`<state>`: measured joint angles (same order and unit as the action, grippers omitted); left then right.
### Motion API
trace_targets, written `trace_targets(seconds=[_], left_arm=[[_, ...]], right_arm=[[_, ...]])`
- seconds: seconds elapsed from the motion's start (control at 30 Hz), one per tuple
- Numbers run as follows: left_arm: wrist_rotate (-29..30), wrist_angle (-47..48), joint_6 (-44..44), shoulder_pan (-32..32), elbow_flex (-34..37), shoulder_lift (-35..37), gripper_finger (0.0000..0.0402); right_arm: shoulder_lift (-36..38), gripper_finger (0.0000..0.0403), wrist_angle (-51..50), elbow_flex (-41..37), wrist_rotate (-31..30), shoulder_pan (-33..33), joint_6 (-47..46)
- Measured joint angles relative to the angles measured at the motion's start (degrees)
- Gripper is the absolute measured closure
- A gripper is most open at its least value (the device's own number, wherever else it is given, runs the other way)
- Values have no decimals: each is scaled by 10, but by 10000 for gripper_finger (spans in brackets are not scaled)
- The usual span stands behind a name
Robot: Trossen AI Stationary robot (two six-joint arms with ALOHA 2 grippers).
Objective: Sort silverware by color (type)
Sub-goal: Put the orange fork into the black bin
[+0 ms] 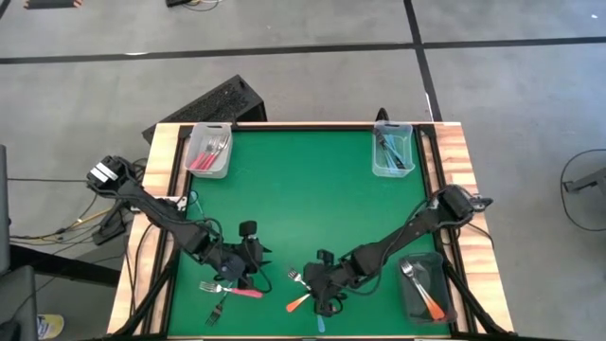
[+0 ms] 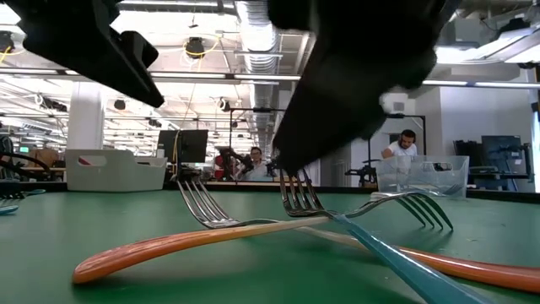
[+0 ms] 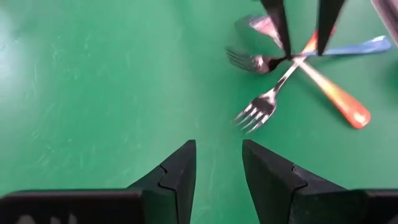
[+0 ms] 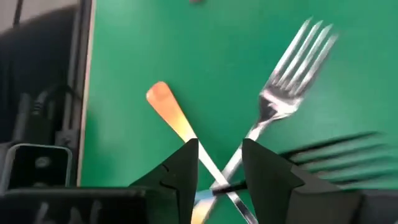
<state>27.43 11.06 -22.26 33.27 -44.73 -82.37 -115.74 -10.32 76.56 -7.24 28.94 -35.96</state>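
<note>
High view: three bins hold sorted forks, pink-handled (image 1: 202,159) at the far left, blue-handled (image 1: 389,149) at the far right, orange-handled (image 1: 428,298) at the near right. Still loose on the green mat (image 1: 303,189) are a pink fork (image 1: 232,291) by the left gripper (image 1: 248,260), its fingers apart and empty, and crossed orange (image 1: 298,303) and blue forks (image 1: 319,322) that the right gripper (image 1: 325,289) straddles, not yet clamped. Tines are shiny metal; handles are slim, glossy plastic.

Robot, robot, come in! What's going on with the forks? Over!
Right claw open, straddling crossed orange fork and blue fork. Left claw open, empty, over bare mat.
</note>
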Motion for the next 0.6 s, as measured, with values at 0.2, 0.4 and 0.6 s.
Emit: trace_targets(seconds=[0.2,0.4,0.6], left_arm=[[-2,45,0,0,0,0,283],[5,65,13,0,0,0,283],[39,66,32,-2,0,0,283]], right_arm=[[-54,264,-82,72,8,-3,-10],[-102,265,-219,147,1,-11,-49],[-120,266,-283,184,0,-20,-61]])
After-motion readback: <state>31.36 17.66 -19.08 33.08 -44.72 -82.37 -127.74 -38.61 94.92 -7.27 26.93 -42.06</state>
